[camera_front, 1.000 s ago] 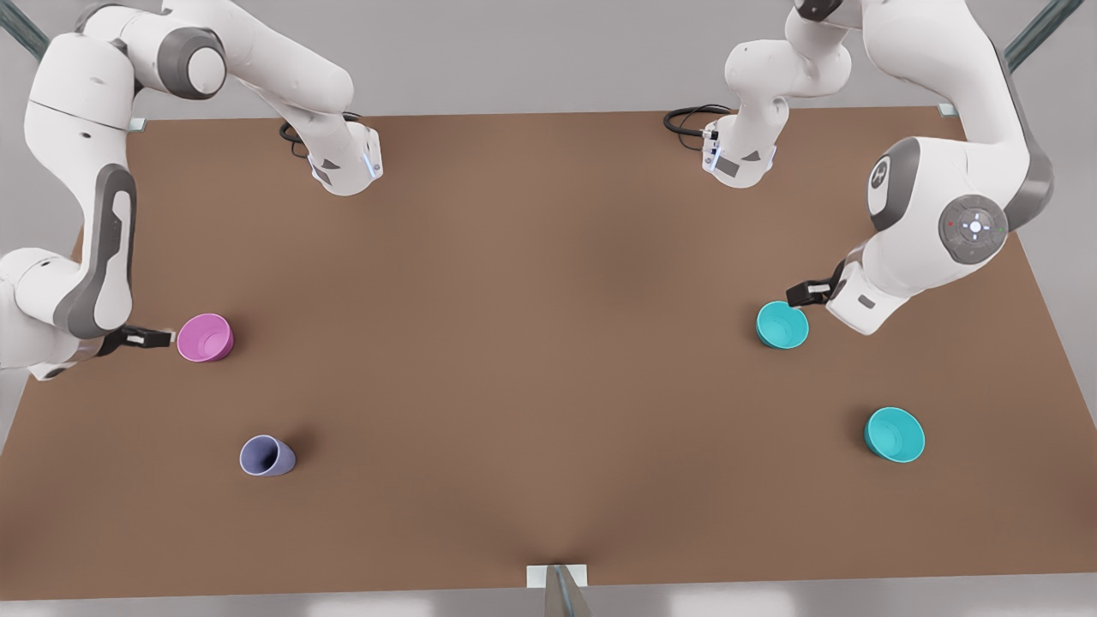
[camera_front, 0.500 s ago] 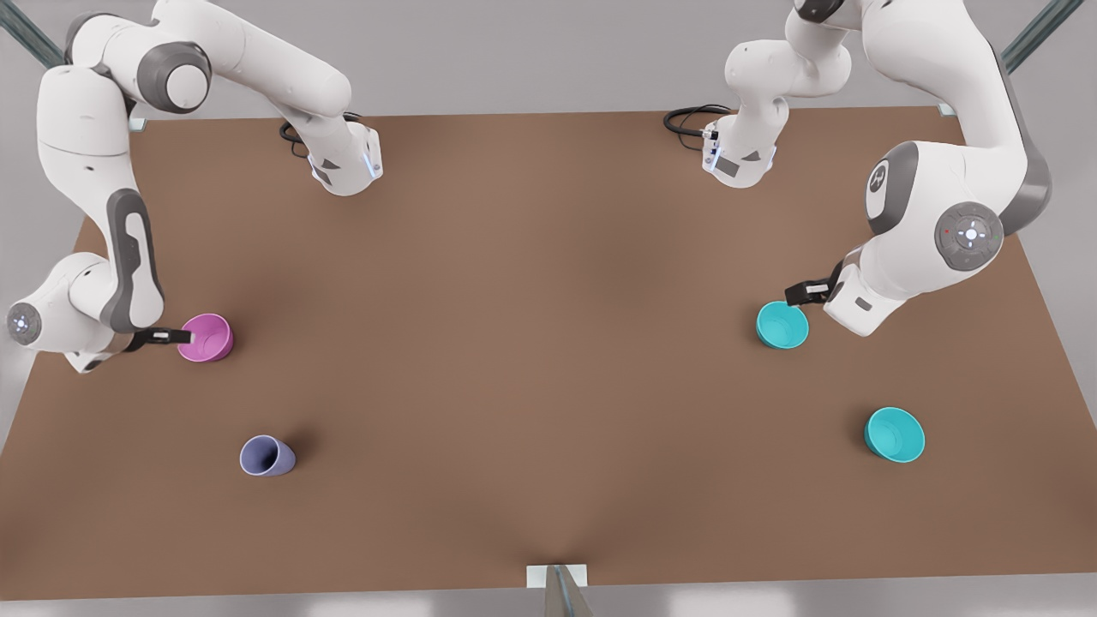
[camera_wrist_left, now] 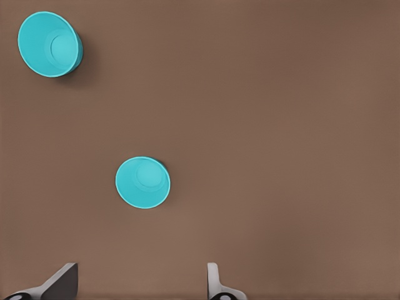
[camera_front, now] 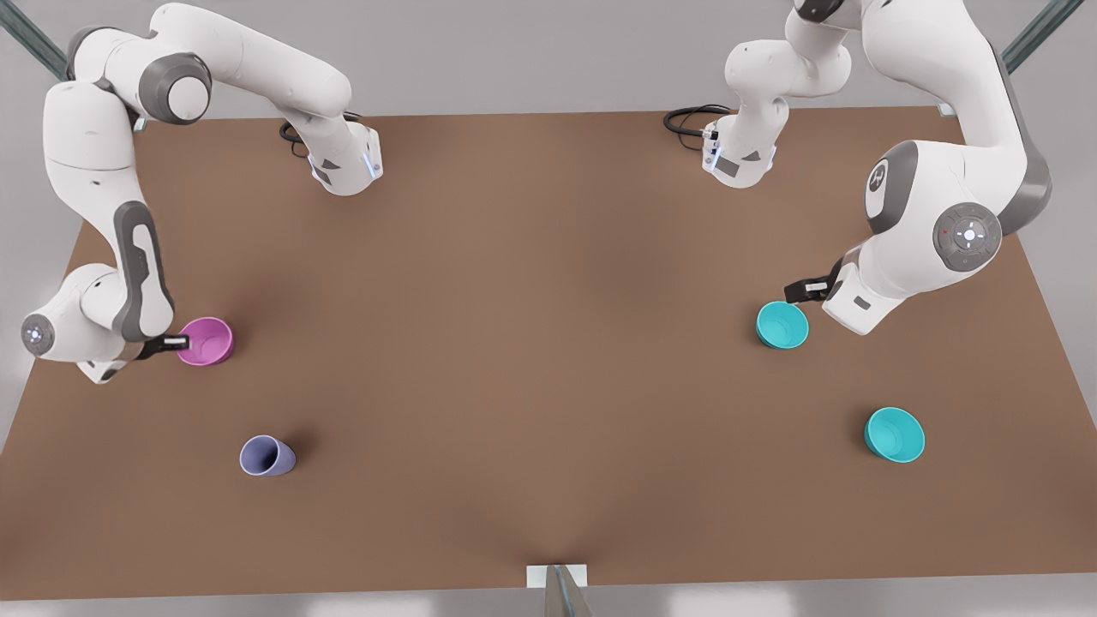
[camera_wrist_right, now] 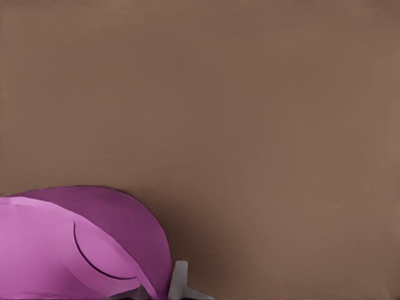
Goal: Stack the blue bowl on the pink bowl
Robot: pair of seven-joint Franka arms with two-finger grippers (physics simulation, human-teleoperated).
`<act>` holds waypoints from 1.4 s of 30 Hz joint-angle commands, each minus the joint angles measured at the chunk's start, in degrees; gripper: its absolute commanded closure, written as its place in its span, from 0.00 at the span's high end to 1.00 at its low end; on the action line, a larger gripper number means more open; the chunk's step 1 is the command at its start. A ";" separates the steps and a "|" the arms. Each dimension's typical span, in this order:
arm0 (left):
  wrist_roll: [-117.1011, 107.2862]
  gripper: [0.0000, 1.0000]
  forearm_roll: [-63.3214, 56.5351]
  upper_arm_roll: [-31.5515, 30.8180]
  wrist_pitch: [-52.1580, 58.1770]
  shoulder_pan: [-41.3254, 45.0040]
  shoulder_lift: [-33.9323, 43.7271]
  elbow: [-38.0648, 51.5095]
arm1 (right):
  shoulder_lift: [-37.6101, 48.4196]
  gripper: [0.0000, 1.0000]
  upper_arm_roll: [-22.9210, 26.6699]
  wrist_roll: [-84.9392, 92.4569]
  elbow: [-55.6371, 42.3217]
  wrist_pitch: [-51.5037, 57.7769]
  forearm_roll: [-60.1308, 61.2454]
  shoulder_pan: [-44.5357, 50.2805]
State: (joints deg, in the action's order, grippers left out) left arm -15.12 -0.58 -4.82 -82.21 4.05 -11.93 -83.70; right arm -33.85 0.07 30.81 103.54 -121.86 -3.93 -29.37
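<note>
A: Fingers [camera_wrist_left: 62,281] of the left gripper [camera_wrist_left: 140,284] are spread wide, nothing between them. Blue bowl [camera_wrist_left: 143,182] sits just ahead of the tips, upright on the table [camera_front: 531,343].

B: And in the front view?

A: Left gripper [camera_front: 804,291] is on the front view's right, just beside the blue bowl [camera_front: 782,326] at its far-right rim. Can't tell if it's touching. Second teal bowl [camera_front: 894,434] sits nearer and further right, well apart.

B: Right side?

A: One finger [camera_wrist_right: 178,281] of the right gripper [camera_wrist_right: 156,290] is outside the pink bowl's wall, against it. Other finger's tip is inside the bowl, but can't tell if it's pinching or just straddling. In the front view, right gripper [camera_front: 171,343] is at the left rim of the pink bowl [camera_front: 206,340], far left of the table. Lavender cup [camera_front: 267,455] is nearer, apart.

B: Stage?

A: Looks like approach/grasp, imo. Blue bowl not lifted, bowls at opposite ends of the table.

B: Risks?

A: Few. Thin-rim pinch: bowl could tilt or slip out once lifted. A finger landing on the rim, not astride it, would push the bowl away or tip it. Look-alike teal bowl is in the left wrist view [camera_wrist_left: 49,44] too, but either is teal, so low risk. Long carry across means more chance of a drop. If the right gripper drags the pink bowl, the stacking target shifts.
</note>
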 commanded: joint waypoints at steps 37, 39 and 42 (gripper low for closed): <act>43.86 1.00 12.97 12.29 -42.15 -5.72 -5.74 -37.76 | -10.91 1.00 -1.04 -38.86 -43.33 34.49 9.07 37.73; 43.86 1.00 12.97 12.29 -43.30 -5.72 -6.79 -38.73 | -3.96 1.00 -0.51 -23.28 -43.42 43.62 -1.58 35.79; 43.86 1.00 12.97 12.29 -44.53 -5.80 -10.04 -38.73 | 7.91 1.00 -0.69 -16.40 -41.85 48.82 -4.07 33.68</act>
State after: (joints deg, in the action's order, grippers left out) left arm 11.20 12.13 7.47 -122.65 -1.72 -21.38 -122.41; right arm -28.18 -0.64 -7.59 61.64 -89.17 -1.92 4.84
